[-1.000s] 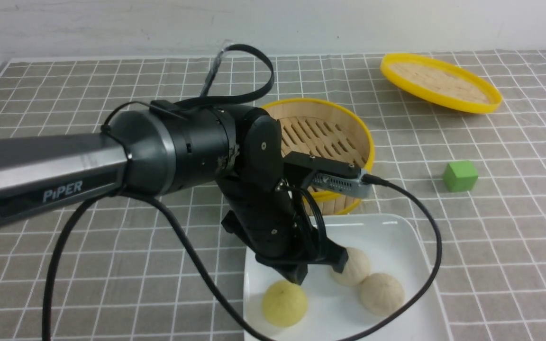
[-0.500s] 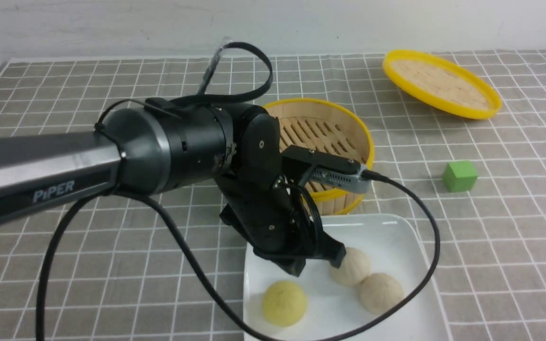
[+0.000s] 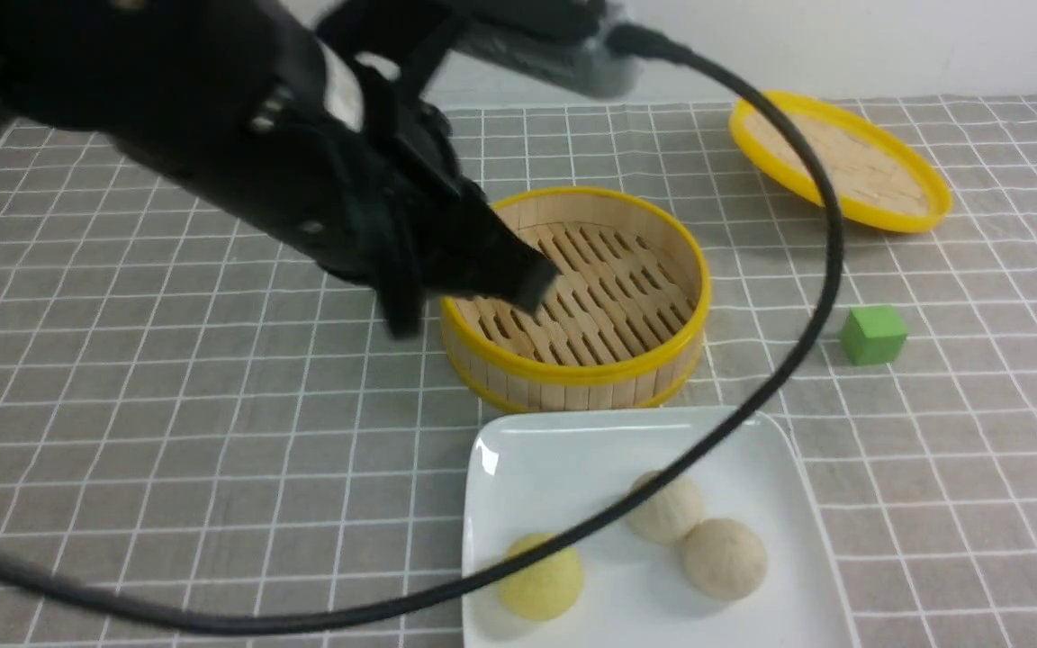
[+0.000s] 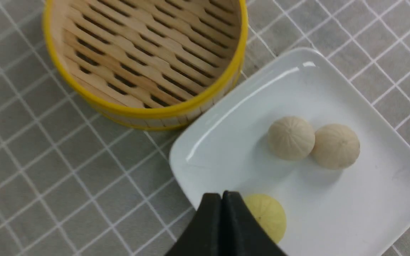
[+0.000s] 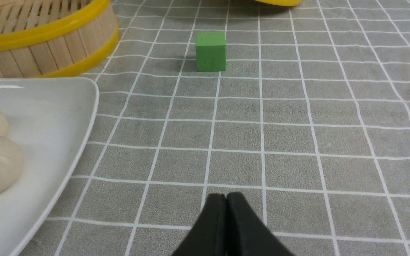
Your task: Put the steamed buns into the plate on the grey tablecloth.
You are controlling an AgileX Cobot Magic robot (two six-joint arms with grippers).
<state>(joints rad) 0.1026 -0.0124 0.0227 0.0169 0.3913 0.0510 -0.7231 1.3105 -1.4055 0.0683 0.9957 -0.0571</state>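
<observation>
The white square plate (image 3: 572,450) lies on the grey tablecloth (image 3: 167,432) at the front. A pale yellow steamed bun (image 3: 544,582) and two beige steamed buns (image 3: 668,509) (image 3: 725,558) sit in it. All three show in the left wrist view: the yellow bun (image 4: 267,215) and the beige buns (image 4: 291,138) (image 4: 336,145), on the plate (image 4: 368,199). My left gripper (image 3: 527,288) is raised over the steamer's near left rim, shut and empty (image 4: 222,195). My right gripper (image 5: 226,196) is shut and empty, low over the cloth to the right of the plate (image 5: 66,117).
The empty round bamboo steamer (image 3: 586,297) stands just behind the plate. Its yellow-rimmed lid (image 3: 838,162) lies at the back right. A green cube (image 3: 873,334) sits right of the steamer. My left arm's black cable (image 3: 780,360) loops across the plate.
My left gripper has risen from the plate and swung back and left over the steamer. The three buns stay in the plate.
</observation>
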